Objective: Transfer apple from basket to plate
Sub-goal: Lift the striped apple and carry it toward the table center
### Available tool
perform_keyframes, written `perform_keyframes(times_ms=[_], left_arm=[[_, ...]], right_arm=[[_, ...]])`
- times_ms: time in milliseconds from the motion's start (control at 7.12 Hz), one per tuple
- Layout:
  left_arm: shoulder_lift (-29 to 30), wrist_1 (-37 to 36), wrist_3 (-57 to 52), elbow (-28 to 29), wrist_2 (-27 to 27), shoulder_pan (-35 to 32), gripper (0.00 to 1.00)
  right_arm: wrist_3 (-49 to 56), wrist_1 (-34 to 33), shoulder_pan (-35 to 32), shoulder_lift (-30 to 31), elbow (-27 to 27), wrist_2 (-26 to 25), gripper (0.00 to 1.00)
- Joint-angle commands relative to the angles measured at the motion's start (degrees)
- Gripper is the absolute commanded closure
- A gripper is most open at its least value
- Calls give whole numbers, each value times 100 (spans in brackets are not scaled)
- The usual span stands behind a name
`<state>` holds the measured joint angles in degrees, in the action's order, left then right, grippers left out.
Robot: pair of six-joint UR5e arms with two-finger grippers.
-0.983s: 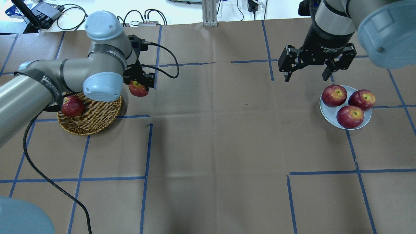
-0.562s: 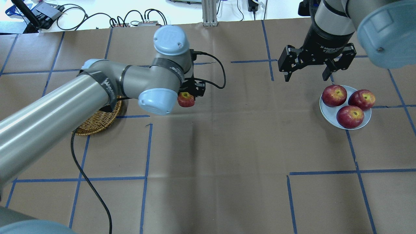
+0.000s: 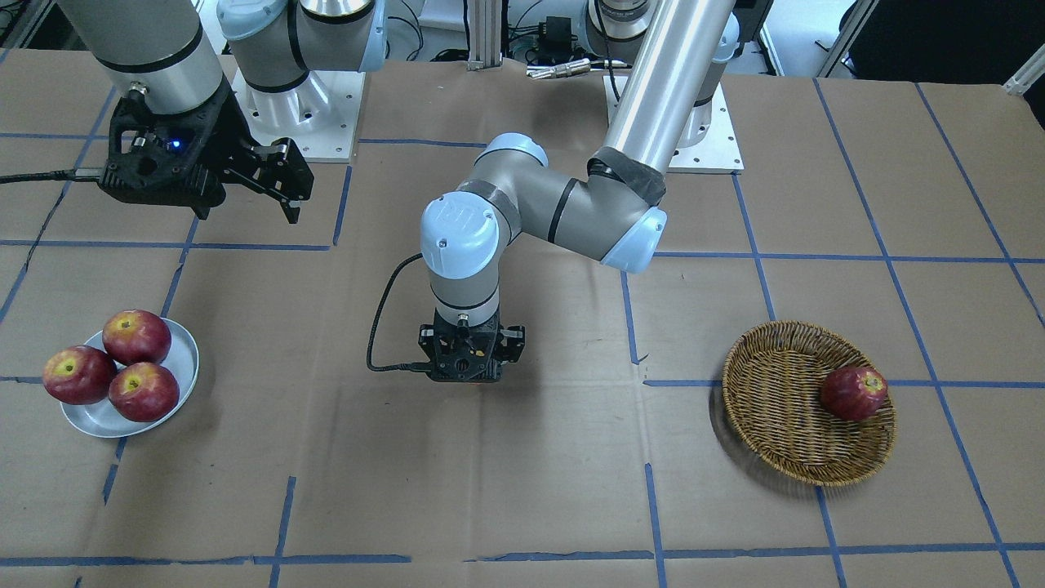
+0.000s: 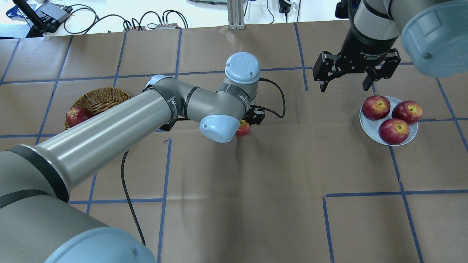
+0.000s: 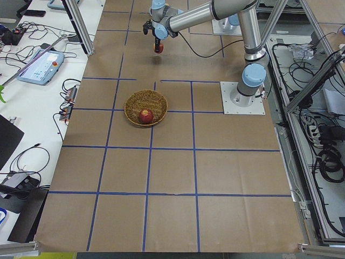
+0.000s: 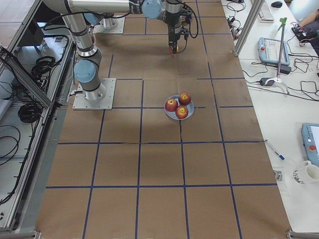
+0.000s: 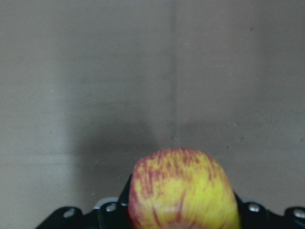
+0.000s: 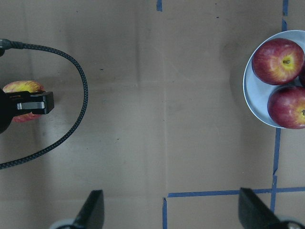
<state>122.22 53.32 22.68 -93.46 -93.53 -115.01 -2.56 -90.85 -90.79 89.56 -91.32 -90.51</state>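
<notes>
The yellow, red-streaked apple (image 7: 183, 191) sits between the jaws of my left gripper (image 4: 245, 126), which is shut on it above the middle of the table. The apple also shows in the overhead view (image 4: 242, 128) and the right wrist view (image 8: 21, 88). The wicker basket (image 3: 775, 433) stands at the table's left side and holds one dark red apple (image 3: 853, 393). The pale plate (image 4: 368, 132) at the right holds three dark red apples. My right gripper (image 4: 344, 87) is open and empty, just beyond the plate.
The left arm's black cable (image 4: 276, 106) loops beside its wrist. Blue tape lines cross the brown paper on the table. Cables and boxes lie beyond the far edge (image 4: 153, 22).
My left arm has swung right, carrying the apple from beside the basket to the table's middle. The right arm has not moved.
</notes>
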Motion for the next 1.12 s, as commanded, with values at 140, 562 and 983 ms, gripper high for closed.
perform_keyframes(times_ms=[140, 562, 983], left_arm=[[108, -50, 26, 12, 2, -31, 29], [82, -50, 26, 12, 10, -31, 3], [-784, 743, -210, 405, -7, 214, 1]], right_arm=[[1, -3, 0, 0, 0, 7, 0], [1, 6, 0, 9, 0, 7, 0], [1, -3, 0, 9, 0, 16, 0]])
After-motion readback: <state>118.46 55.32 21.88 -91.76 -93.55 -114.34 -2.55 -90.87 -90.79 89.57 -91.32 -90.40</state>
